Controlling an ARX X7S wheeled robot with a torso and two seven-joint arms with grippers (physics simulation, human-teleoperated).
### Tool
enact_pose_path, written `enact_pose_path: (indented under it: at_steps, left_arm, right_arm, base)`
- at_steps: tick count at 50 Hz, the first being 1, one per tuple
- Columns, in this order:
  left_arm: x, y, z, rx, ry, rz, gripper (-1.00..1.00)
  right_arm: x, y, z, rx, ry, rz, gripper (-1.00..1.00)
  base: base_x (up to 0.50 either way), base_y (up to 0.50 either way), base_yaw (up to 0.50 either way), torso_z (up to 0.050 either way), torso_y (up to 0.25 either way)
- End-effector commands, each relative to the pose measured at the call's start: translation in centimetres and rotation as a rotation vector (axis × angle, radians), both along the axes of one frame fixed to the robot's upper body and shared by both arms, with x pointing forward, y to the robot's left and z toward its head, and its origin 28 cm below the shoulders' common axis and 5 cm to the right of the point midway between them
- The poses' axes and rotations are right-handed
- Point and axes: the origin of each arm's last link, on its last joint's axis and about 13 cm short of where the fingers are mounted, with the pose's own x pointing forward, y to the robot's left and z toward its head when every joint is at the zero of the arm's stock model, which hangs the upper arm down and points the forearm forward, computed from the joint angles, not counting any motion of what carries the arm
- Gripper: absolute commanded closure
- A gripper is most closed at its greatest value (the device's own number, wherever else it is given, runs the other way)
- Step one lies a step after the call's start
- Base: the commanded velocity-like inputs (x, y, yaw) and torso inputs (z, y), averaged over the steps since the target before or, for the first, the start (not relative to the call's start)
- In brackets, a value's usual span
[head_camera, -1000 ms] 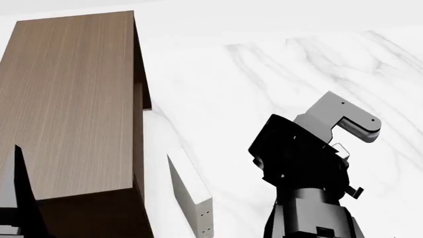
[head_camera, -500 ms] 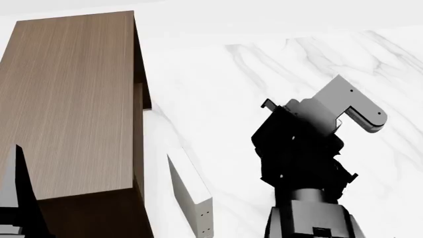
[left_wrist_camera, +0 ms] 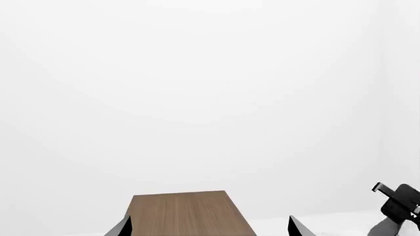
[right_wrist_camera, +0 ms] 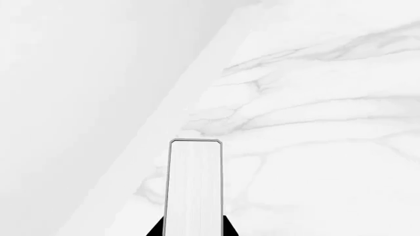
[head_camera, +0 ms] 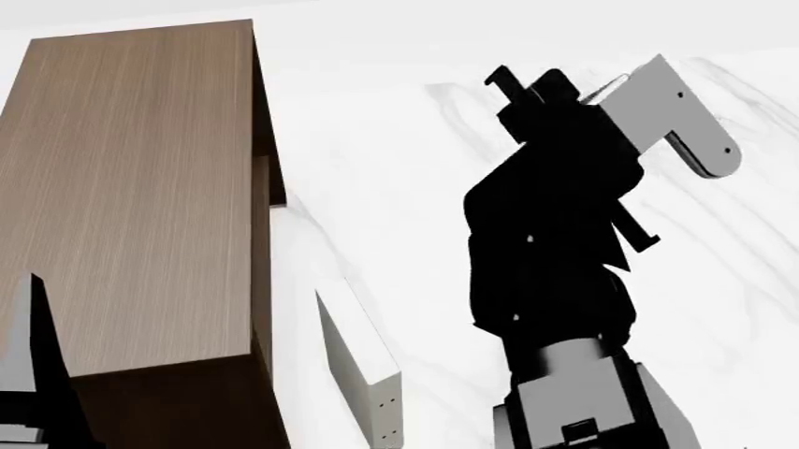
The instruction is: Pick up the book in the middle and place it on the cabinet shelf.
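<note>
Raised since the earlier head pictures: right arm and its load, from low over the marble floor to level with the upper part of the cabinet.

Item 1. Right claw (right_wrist_camera: 194,231). Clenched on the book (right_wrist_camera: 194,189); in the right wrist view two dark fingers (right_wrist_camera: 156,230) flank the book's base, one on each cover. In the head view the claw itself is hidden behind the black wrist housing.

Item 2. Book. Grey covers, white page edges. In the right wrist view it is seen edge-on, pages facing the camera, projecting straight out from the claw. In the head view it (head_camera: 680,117) is not clearly visible, likely hidden behind the arm's end, held in the air clear of the floor, well right of the cabinet.

Item 3. Right arm (head_camera: 549,243). Black upper segments, grey base segment, rising from the lower edge of the head view.

Item 4. Off-white book (head_camera: 362,369). Small dots on its near edge; stands on the marble floor (head_camera: 413,168) just beside the cabinet's right side.

Item 5. Cabinet shelf (head_camera: 138,187). Tall, brown wood grain, flat top bare; also shows in the left wrist view (left_wrist_camera: 184,214).

Item 6. Left claw (left_wrist_camera: 206,231). Two dark finger tips show either side of the cabinet top, spread apart, nothing between them.
</note>
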Motion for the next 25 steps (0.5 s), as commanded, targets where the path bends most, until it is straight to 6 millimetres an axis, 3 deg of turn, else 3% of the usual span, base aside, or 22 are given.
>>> enact_pose_path:
  at_steps: [1, 13, 25]
  left_arm:
    - [0.0, 0.0, 0.0, 0.000, -0.001, 0.001, -1.00]
    - [-0.1, 0.0, 0.1, 0.001, -0.001, 0.001, -1.00]
    - [-0.1, 0.0, 0.1, 0.000, 0.002, 0.002, -1.00]
  right_arm:
    - [-0.6, 1.0, 4.4, 0.022, -0.379, 0.090, 1.00]
    - [-2.0, 2.3, 5.9, 0.101, -0.481, 0.320, 1.00]
    - [-3.7, 3.4, 6.9, 0.309, -0.359, 0.557, 1.00]
  base:
    - [0.00, 0.00, 0.00, 0.000, 0.000]
    - [0.00, 0.00, 0.00, 0.000, 0.001]
    - [0.00, 0.00, 0.00, 0.000, 0.001]
